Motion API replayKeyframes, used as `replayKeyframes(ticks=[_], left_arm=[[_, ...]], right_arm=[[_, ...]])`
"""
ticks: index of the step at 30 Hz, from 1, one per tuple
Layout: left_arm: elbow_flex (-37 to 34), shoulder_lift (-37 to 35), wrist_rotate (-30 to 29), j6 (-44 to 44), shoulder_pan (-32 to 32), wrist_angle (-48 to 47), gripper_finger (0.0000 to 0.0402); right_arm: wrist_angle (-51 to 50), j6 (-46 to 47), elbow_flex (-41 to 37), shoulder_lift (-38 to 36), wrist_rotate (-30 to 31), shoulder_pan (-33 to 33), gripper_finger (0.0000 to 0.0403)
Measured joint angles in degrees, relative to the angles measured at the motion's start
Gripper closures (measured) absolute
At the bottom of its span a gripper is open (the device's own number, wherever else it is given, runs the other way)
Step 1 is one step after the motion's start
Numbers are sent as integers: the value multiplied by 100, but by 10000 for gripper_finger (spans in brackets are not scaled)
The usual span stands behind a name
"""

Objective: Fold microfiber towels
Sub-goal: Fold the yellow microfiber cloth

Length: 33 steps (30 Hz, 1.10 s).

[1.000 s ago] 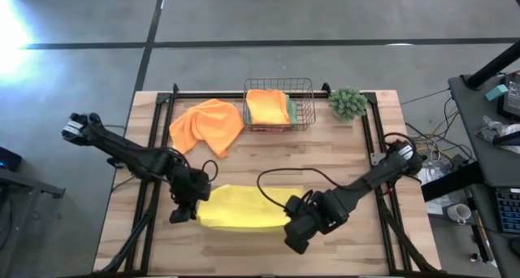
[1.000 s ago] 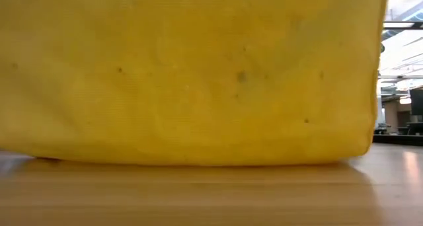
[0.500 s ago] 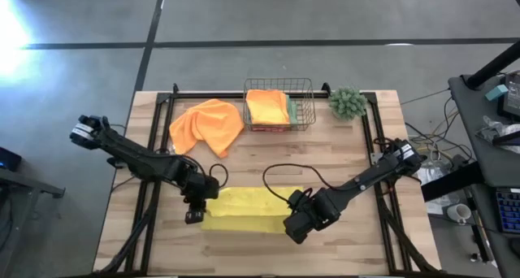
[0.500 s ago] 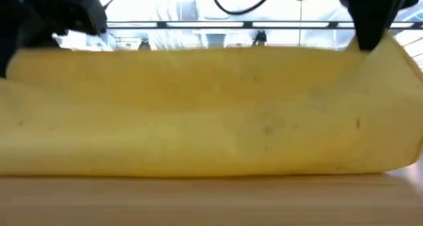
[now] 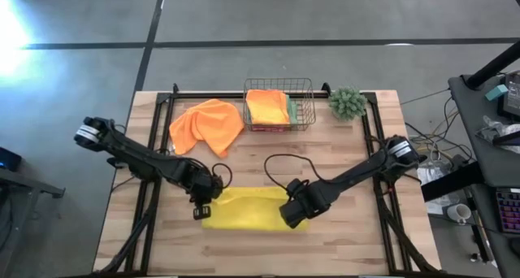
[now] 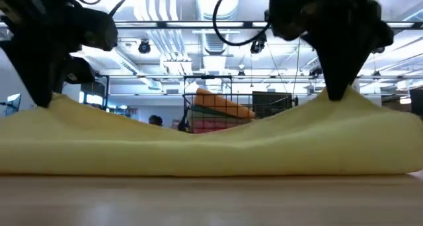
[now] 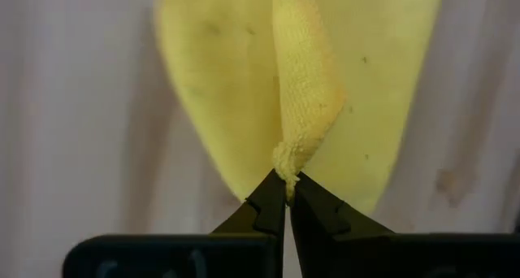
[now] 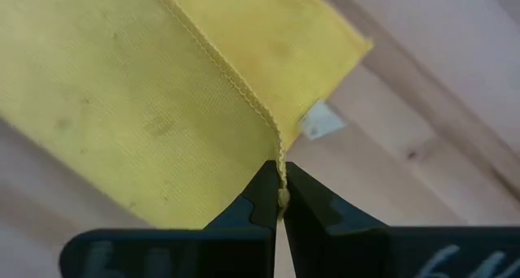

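Observation:
A yellow towel lies in a long folded band near the table's front middle. My left gripper is shut on its left end and my right gripper is shut on its right end. In the low view the two held ends stand a little higher than the sagging middle. An orange towel lies crumpled on the table at the far left. The copper wire basket holds a folded orange towel and a green one. My left gripper pinches a bunched corner of the yellow towel between its fingertips, from above, pointing down. The corner is raised slightly; the towel's body lies on the table. My right gripper pinches the towel's hemmed edge at a corner between its fingertips, from above. That end is raised slightly, and the towel falls slack onto the table.
A small green plant stands at the far right beside the basket. Black rails run along the table's left, right and far sides. Bare wood lies in front of the yellow towel.
Both grippers have gone down and a little toward the far edge, still shut on the yellow towel. The towel hung high in front of the low camera; now it lies on the table as a low folded band, with only the held ends raised.

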Motion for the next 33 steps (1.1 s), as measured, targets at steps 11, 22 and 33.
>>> replayKeyframes(ticks=[11, 22, 33], left_arm=[[-47, -15, -543, 177, 408, -459, 402], [-79, -15, -618, 306, 408, -476, 363], [528, -33, -534, 507, 484, -2157, 233]], right_arm=[[421, -351, -481, 0, 157, -366, 394], [730, -763, -587, 0, -30, -534, 339], [322, -1269, -144, -314, 121, -554, 254]])
